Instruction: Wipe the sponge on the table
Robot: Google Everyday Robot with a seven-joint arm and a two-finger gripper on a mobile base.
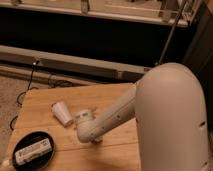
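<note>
Near the middle of the light wooden plank-striped table (45,107), the white arm's gripper (92,139) is held low; whether it is clamped cannot be told.

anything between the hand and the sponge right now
Nothing visible does. The hand is down at the table, mid-top, and the sponge is out of sight, likely under it. The white cup lies apart, to the left in view.
</note>
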